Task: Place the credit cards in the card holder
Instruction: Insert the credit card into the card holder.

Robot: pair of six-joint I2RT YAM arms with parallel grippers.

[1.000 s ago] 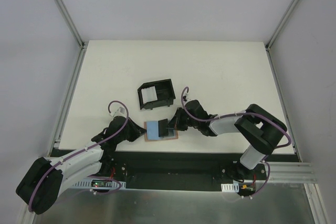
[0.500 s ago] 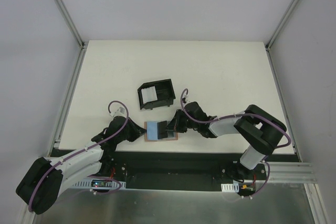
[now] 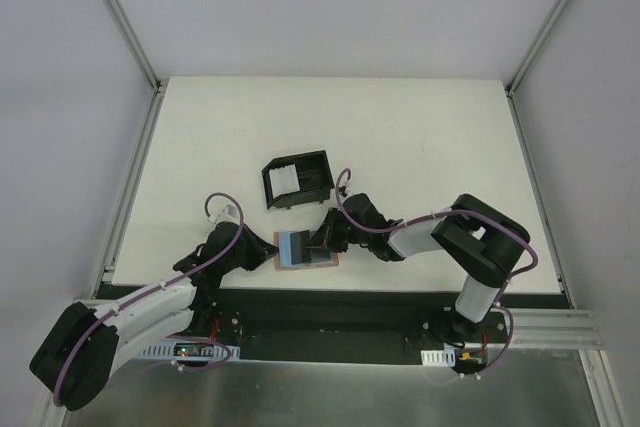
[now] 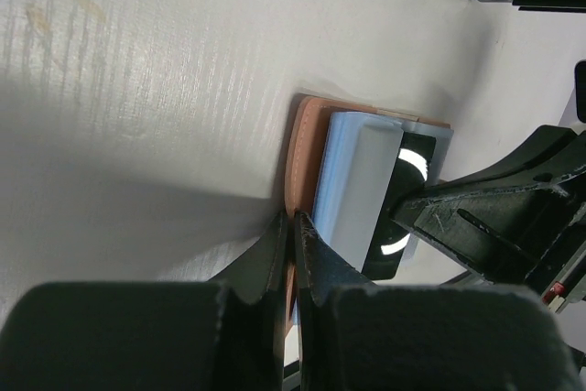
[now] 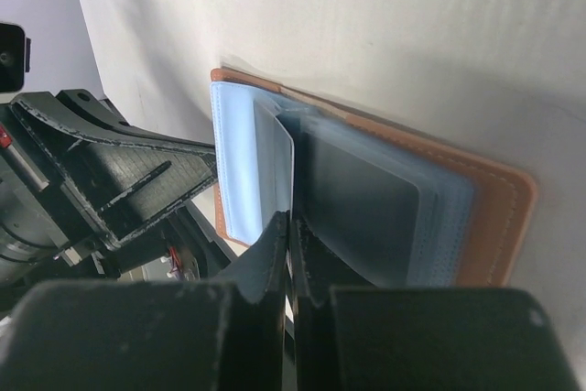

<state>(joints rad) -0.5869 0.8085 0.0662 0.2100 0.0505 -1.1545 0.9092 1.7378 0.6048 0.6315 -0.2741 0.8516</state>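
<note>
Top external view: the card holder (image 3: 330, 261) lies open on the table (image 3: 420, 137), close to the near edge, between my two arms. My left gripper (image 3: 266, 251) comes at it from the left, and its jaws are clamped on the tan left edge (my left wrist view shows the leather pinched right between the fingertips). My right gripper (image 3: 322, 241) reaches in from the right, low over the open holder. Its jaws are pressed together on the edge of one of the holder's clear pocket pages. That page is being turned over toward the holder's left half, with its right side tilted up off the inner pockets. In my right wrist view, the holder's other half shows clear, stacked pockets framed by brown stitched leather. Farther back on the table, just beyond the holder, stands a black box (image 3: 312, 177) with an open side. It holds white cards (image 3: 284, 183) at its left end. The box is apart from both of my grippers.
</note>
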